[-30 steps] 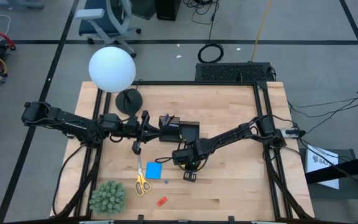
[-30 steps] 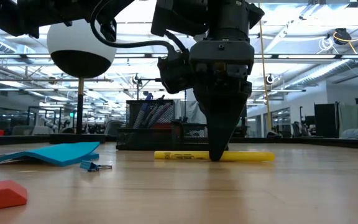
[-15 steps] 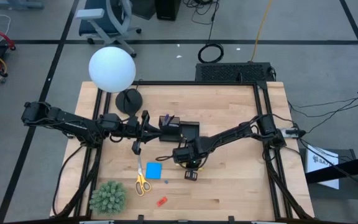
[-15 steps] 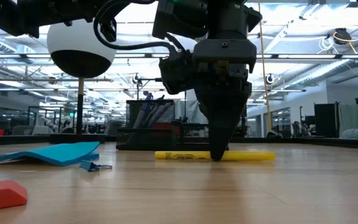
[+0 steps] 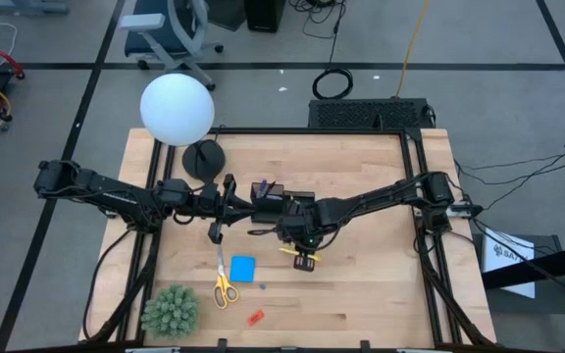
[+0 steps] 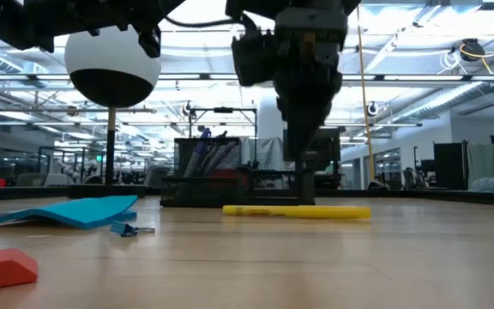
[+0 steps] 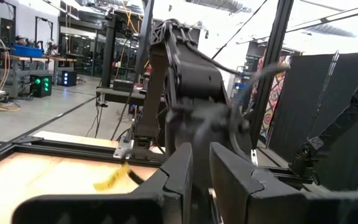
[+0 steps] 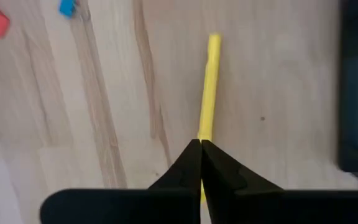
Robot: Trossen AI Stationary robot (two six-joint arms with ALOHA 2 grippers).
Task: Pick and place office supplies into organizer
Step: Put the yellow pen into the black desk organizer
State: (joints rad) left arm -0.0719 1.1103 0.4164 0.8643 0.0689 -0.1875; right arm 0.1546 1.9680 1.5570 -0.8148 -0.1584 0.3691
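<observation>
Yellow pen (image 6: 297,211) flat on table, just before black organizer (image 6: 221,182).

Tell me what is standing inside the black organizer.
In the low view, the organizer holds bluish pens in its taller mesh section; something red shows lower. The mesh and the right hand hide the remaining contents.

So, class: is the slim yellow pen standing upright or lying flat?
Lying flat: the slim yellow pen stretches level along the wooden table, below the shut right pincer.
</observation>
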